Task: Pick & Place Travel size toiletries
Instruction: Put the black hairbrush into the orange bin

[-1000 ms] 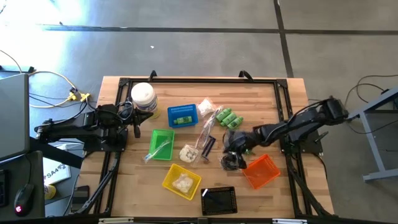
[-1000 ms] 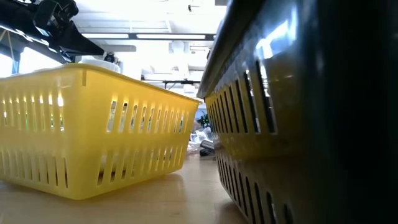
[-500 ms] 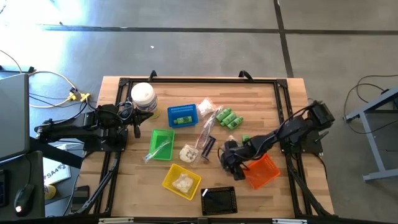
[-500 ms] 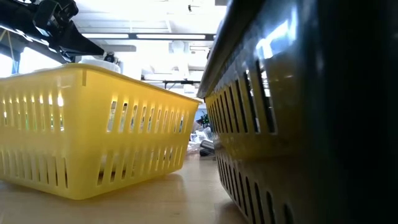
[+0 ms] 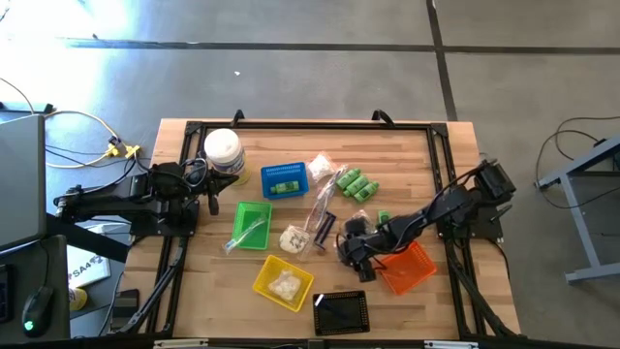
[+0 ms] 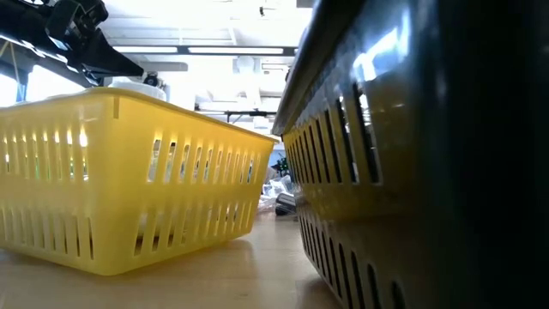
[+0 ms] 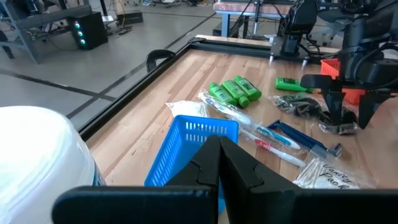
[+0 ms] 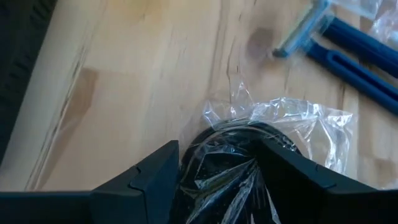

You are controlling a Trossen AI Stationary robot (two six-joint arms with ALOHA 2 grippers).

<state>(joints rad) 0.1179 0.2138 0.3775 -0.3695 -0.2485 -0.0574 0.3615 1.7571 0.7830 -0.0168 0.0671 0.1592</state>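
Over on the left side of the table (image 5: 417,145), the left gripper (image 5: 206,190) waited with its fingers pressed together, holding nothing, just beside the white-lidded jar (image 5: 223,149) and facing the blue basket (image 5: 285,178), probably parked there to keep clear of the work. Toward the middle lay the toiletries in a loose scatter: a green basket (image 5: 252,224) with a clear sachet in it, a yellow basket (image 5: 283,281) with a white packet, a row of green bottles (image 5: 357,184), and a blue razor (image 7: 305,139). Right of these, the right gripper (image 5: 349,254) hung low beside the orange basket (image 5: 408,267), its fingers spread wide on either side of a dark piece wrapped in crinkled clear plastic (image 8: 249,152) that lay on the wood. That straddle suggested it was lined up to close on the packet, though no grip showed yet.
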